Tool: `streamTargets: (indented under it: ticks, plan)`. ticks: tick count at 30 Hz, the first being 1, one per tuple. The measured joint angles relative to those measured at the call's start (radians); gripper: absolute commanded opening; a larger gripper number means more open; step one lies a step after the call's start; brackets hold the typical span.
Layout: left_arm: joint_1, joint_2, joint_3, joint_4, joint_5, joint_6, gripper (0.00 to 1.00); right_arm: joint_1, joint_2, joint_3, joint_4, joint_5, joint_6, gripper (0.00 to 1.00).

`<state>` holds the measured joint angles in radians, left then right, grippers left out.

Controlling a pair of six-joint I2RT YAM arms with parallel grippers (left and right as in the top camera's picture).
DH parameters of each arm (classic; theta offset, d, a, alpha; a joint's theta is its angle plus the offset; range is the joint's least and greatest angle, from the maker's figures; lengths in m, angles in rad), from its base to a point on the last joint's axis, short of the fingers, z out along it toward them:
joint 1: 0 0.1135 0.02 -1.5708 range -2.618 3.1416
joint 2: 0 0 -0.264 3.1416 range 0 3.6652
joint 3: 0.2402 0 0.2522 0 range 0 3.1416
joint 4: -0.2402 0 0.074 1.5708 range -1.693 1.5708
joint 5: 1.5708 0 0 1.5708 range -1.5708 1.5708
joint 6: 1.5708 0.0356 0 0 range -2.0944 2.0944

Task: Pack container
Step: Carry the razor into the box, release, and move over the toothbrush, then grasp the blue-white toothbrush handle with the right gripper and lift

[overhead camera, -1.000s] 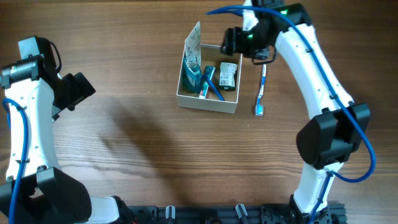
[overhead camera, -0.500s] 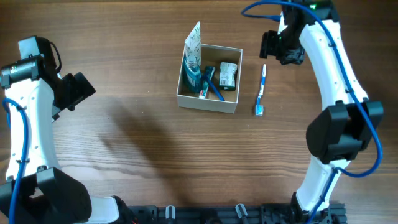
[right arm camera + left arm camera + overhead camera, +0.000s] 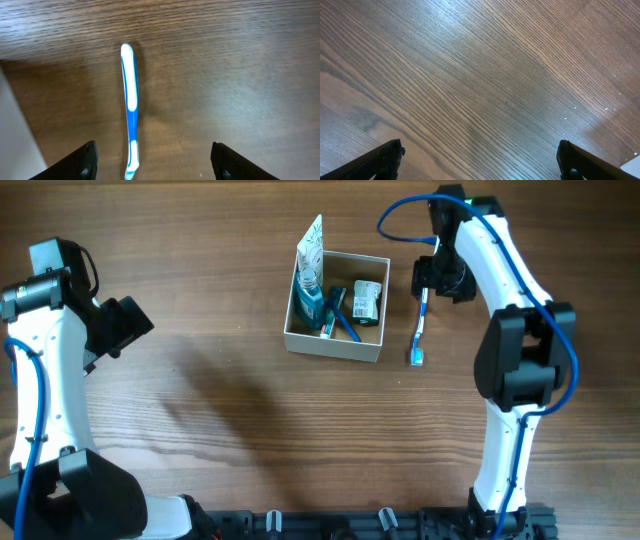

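Overhead, the container (image 3: 334, 346) sits at the far middle of the counter (image 3: 250, 430), with toiletries (image 3: 345, 305) inside. A blue-and-white toothbrush (image 3: 420, 325) lies just beside its right wall, not touching, and the right gripper (image 3: 436, 278) hangs over the brush's far end. Only the right wrist view shows those jaws spread wide and empty. The left gripper (image 3: 480, 162), well apart at the left, is open wider over bare wood.

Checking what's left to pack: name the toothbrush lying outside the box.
The blue-and-white plastic toothbrush lying flat on the wooden table, just right of the white-walled cardboard container. The other, a dark blue toothbrush, rests inside the container.
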<state>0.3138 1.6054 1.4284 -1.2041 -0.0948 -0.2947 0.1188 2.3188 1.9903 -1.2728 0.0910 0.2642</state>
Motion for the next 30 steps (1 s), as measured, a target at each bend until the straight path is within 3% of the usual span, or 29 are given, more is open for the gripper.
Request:
streamTargets:
  ticks: [22,30]
  plan:
    - [0.0,0.0,0.0,0.0,0.0,0.0,1.0,0.0,0.037,-0.006,0.096,-0.031,-0.02,0.73]
    - [0.0,0.0,0.0,0.0,0.0,0.0,1.0,0.0,0.037,-0.092,0.122,-0.037,-0.019,0.73]
